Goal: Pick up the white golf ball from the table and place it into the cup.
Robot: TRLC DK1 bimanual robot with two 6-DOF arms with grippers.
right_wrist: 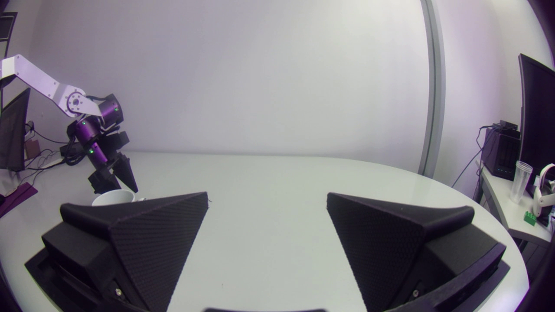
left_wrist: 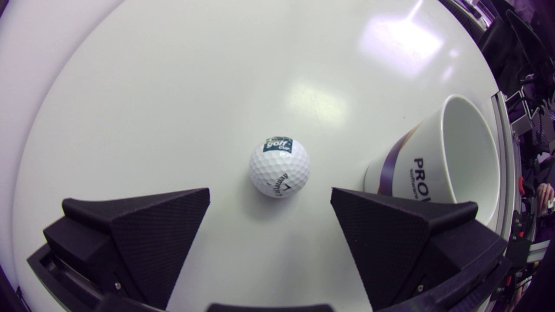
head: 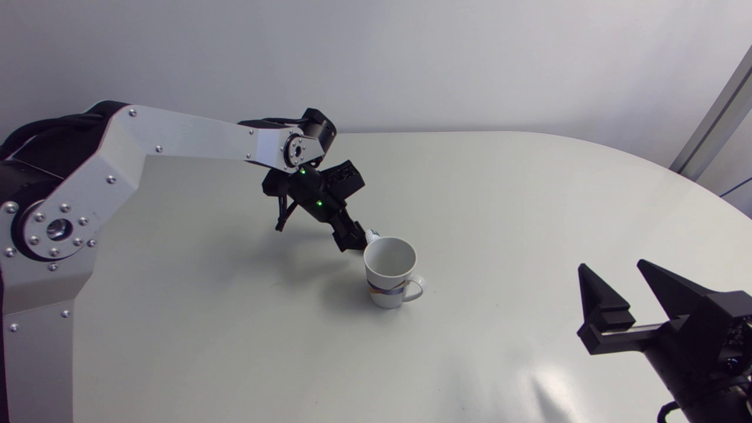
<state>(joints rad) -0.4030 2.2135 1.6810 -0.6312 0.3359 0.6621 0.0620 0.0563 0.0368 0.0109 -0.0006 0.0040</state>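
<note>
One golf ball (left_wrist: 279,167) lies ahead of my parted left claw (left_wrist: 269,191).

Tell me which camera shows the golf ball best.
The left wrist view: the whole golf ball sits on the table just ahead of the open left gripper, beside the cup. The head view shows only a sliver of it behind the cup's rim. In the right wrist view I cannot make it out.

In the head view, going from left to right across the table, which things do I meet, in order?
Left claw → cup → right claw. The golf ball, half hidden between claw and cup, is left out.
</note>
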